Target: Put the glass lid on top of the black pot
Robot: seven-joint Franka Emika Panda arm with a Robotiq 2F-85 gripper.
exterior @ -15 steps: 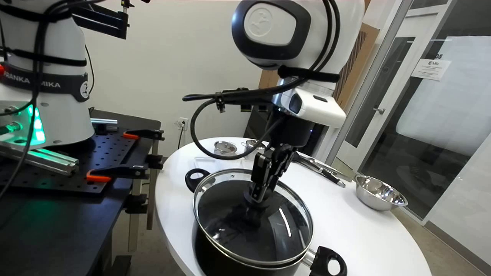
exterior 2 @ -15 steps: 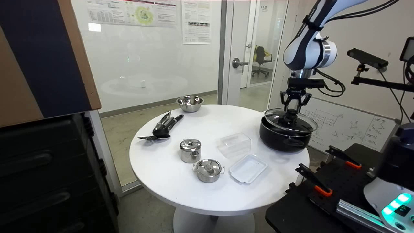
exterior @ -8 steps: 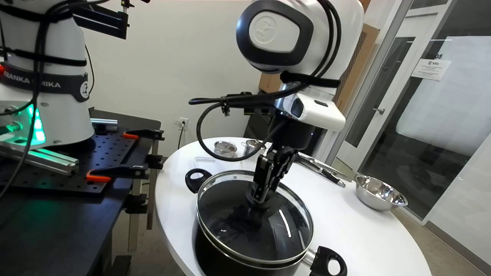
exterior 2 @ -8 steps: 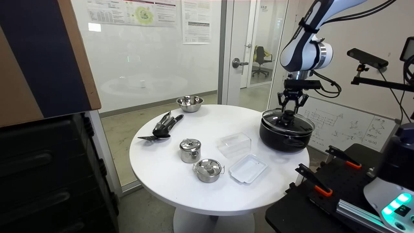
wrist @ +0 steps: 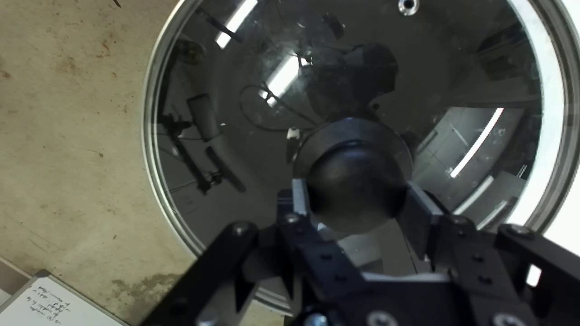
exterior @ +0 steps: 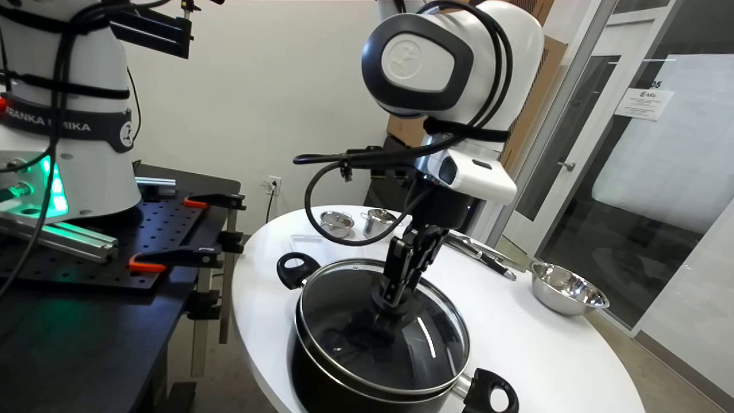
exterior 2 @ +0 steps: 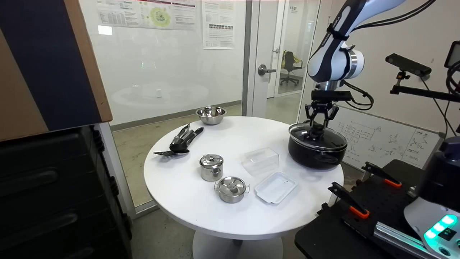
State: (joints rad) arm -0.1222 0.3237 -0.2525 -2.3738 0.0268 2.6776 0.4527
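Above the black pot [exterior 2: 312, 157], the glossy, silver-rimmed glass lid [exterior: 384, 351] has its black knob [wrist: 357, 185] clamped in the jaws.

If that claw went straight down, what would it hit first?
The gripper holds the glass lid by its knob, so the lid would likely meet the black pot first; whether they already touch is unclear.

A round, clear glass lid [exterior: 395, 350] with metal rim and black knob is spanning the mouth of a wide, round black pot [exterior 2: 312, 155], contact being unclear; the pot is standing upright on a round white counter [exterior 2: 230, 142]
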